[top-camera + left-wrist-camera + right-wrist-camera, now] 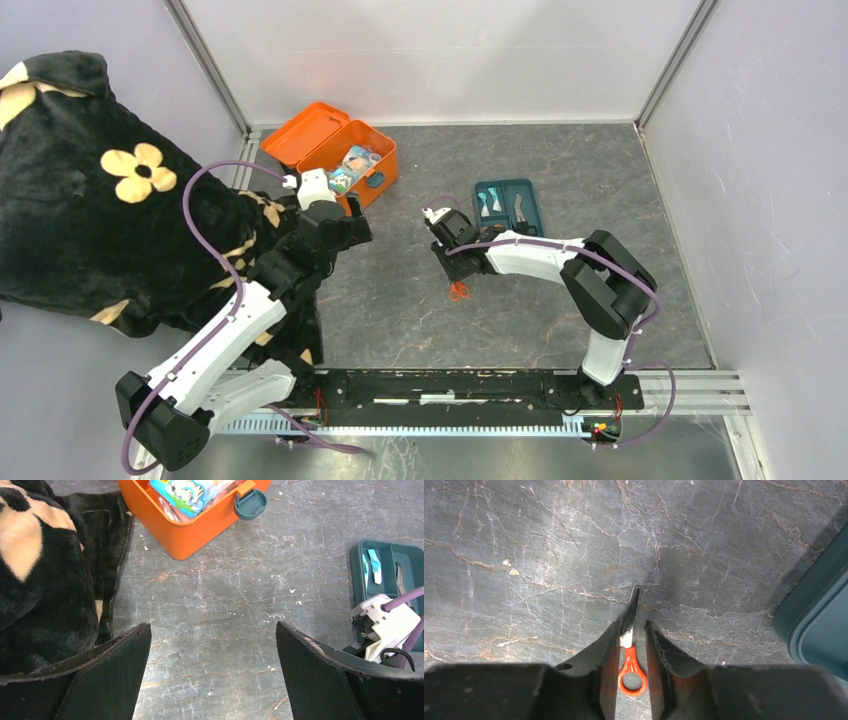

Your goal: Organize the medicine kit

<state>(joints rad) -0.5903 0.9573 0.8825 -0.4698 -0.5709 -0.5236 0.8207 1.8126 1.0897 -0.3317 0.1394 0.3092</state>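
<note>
medicine kit (308, 132) open, packets (357, 163) inside; teal tray (536, 200) holding items (488, 205)

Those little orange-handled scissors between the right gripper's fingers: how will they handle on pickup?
Probably stiff and light: the scissors are small, with a thin blade and an orange loop handle. Lying low on the table, they give little height to pinch, so they may slip. Gripped by the narrow neck, the blade end could swing in the right gripper.
</note>
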